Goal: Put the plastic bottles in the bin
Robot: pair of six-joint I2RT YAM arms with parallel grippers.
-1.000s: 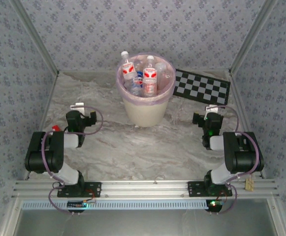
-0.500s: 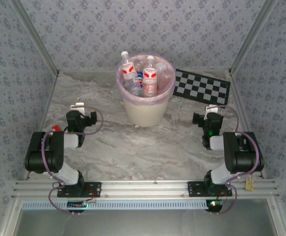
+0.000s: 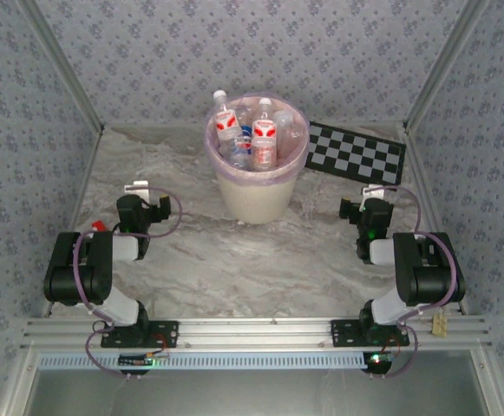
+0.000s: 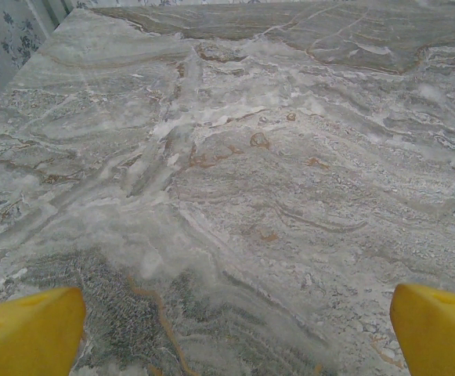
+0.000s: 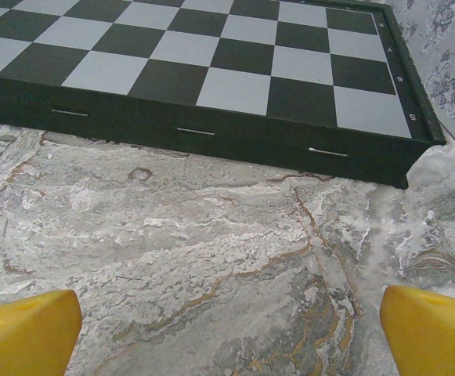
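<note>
Overhead, plastic bottles [image 3: 265, 139] stand in the bin [image 3: 256, 199]; right wrist sees checkerboard [image 5: 211, 63].

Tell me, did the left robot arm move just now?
No. The left gripper sits in the same place over the marble table, just as far left of the bin as before.

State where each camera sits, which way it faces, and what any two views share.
Top external: above and behind the arms, looking down on the table, bin and bottles; both arms show.
Left wrist: on the left gripper, facing bare marble; its yellow fingertips show.
Right wrist: on the right gripper, facing the checkerboard; yellow fingertips show.
Shared: top external and right wrist both see the checkerboard.
</note>
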